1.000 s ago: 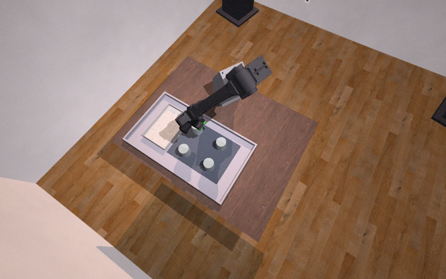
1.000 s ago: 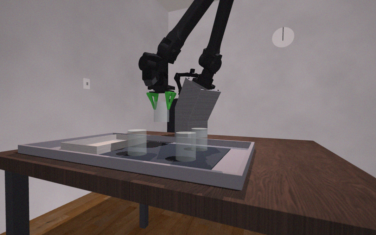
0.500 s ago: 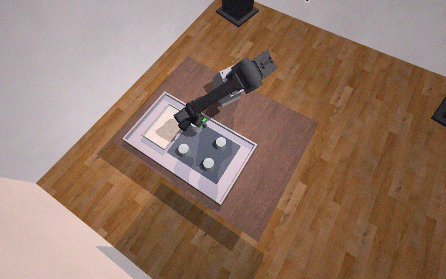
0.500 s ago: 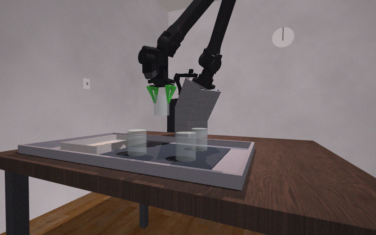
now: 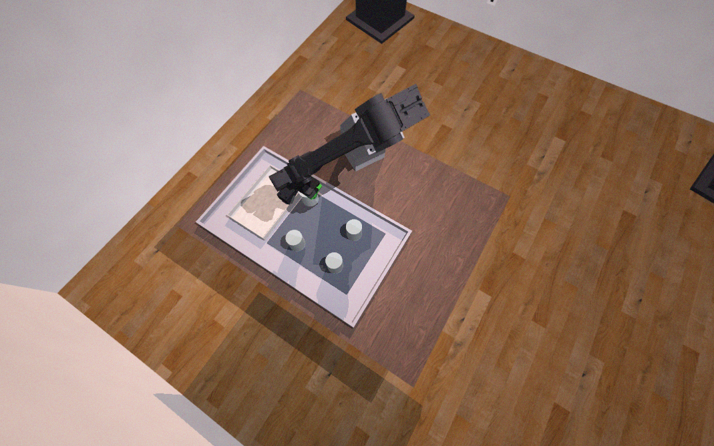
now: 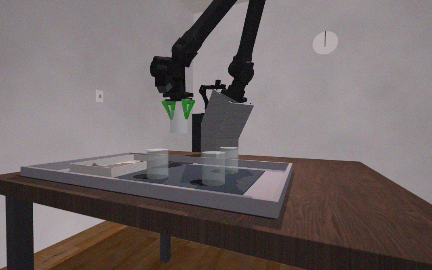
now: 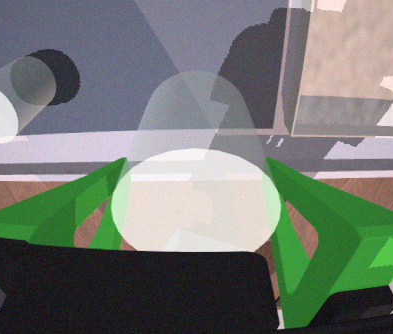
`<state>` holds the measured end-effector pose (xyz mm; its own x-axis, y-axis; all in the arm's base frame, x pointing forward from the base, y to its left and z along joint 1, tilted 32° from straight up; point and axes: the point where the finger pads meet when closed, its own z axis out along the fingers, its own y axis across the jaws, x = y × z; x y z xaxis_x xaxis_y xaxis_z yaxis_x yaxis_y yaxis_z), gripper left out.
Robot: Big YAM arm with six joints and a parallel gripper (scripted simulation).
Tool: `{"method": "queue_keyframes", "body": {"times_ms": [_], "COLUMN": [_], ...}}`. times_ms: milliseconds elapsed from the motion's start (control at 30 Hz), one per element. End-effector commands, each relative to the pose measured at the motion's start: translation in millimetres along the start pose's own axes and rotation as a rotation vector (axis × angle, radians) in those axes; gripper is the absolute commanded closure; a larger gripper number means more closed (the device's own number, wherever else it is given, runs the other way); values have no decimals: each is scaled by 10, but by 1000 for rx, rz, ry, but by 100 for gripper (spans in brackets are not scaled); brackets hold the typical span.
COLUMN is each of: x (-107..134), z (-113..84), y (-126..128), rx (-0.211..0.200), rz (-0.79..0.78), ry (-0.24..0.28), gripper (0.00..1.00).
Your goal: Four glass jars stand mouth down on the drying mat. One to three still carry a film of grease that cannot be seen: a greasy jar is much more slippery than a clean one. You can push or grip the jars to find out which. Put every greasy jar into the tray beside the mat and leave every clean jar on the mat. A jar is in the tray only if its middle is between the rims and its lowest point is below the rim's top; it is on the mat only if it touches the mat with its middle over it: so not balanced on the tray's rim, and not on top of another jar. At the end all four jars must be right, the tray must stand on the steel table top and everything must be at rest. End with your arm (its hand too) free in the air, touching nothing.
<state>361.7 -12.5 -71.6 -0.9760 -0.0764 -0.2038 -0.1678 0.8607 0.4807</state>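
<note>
My gripper (image 6: 178,110), with green fingers, is shut on a glass jar (image 6: 178,124) and holds it upright, mouth down, well above the table. In the wrist view the jar (image 7: 196,194) fills the space between the fingers. From above, the held jar (image 5: 309,198) hangs over the dark mat's (image 5: 326,235) corner nearest the cream tray (image 5: 257,205). Three other jars stand mouth down on the mat (image 6: 190,176): one near the tray (image 5: 294,238), one at the far side (image 5: 353,228), one at the front (image 5: 333,261).
Mat and tray lie inside a grey rimmed steel top (image 5: 304,232) on a brown wooden table (image 6: 328,197). The tray (image 6: 108,167) has low rims and nothing in it. The arm's grey base (image 6: 226,124) stands behind the steel top.
</note>
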Motion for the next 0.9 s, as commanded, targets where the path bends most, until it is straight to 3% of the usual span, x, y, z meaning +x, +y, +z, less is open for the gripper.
{"method": "queue_keyframes", "body": {"times_ms": [0, 867], "x": [-238, -458], "z": [-114, -130], "y": [-191, -887], "rx": [12, 11], "rz": [-28, -28], "ry": [-37, -37], "gripper": [100, 100]}}
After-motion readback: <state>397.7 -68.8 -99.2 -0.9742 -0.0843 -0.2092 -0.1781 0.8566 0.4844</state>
